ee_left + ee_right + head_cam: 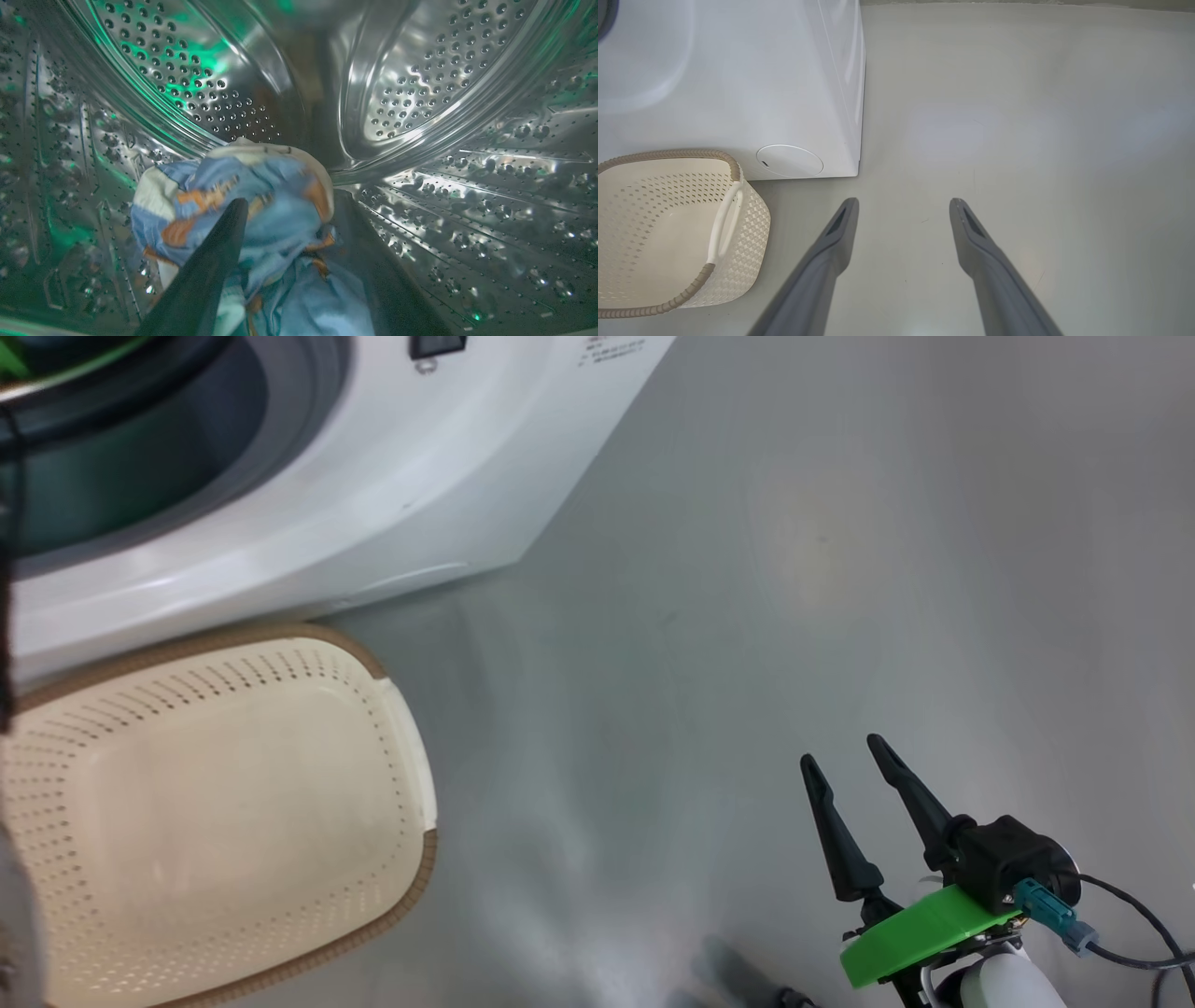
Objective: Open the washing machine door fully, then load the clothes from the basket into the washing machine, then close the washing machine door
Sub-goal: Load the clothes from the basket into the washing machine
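Head view: cream perforated basket (422,775) with a brown rim sits just before the white washing machine (327,523); right gripper (840,751) spread wide, holding nothing. Left wrist view: left gripper (293,200) fingers wide apart inside the steel drum (420,70), with the crumpled blue, orange-printed clothes (285,219) bunched at their tips. Right wrist view: same wide spread over bare floor (1017,140).

My left gripper (292,201) is inside the big white front-loading washing machine (373,476), aimed at its rear wall. Its two long dark fingers (201,275) are spread apart, not clamped.

My right gripper (840,751) is outside the washing machine, to the right of its front corner and well apart from it. Jaws stand wide, with nothing between the fingers (822,266). Behind them sit the black wrist camera housing (1004,859), the green wrist collar (920,924) and the white forearm (1004,985).
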Motion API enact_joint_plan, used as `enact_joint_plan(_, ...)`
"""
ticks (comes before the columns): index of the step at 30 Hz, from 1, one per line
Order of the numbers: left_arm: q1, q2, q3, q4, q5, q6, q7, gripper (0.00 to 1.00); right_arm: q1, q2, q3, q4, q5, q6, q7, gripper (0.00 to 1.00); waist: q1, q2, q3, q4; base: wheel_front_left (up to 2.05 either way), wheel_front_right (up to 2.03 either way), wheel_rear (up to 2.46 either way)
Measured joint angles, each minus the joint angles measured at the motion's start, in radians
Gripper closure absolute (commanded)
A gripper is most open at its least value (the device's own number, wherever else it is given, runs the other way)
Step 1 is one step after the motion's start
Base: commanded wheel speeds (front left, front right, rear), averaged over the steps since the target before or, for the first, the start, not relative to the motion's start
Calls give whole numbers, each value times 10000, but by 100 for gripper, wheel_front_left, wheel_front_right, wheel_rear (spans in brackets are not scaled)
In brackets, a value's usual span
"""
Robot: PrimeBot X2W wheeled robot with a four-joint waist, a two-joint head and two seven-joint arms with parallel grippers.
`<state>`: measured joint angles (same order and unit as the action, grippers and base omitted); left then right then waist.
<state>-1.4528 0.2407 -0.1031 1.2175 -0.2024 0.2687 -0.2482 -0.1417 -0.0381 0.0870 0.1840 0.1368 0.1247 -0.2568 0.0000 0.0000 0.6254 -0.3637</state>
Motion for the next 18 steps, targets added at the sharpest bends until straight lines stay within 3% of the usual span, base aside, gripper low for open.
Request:
enact_joint_plan(10,2409,-727,401,-1369,-435,92,-73,0,-6,-10,-81,472,-8,0,0,0,-1,0,-1159,488,0,0,0)
enact_joint_plan(18,4427,-1300,650,-2489,-614,-282,-73,0,2,-13,-228,681,-12,0,0,0,-1,0,-2187,902,0,0,0)
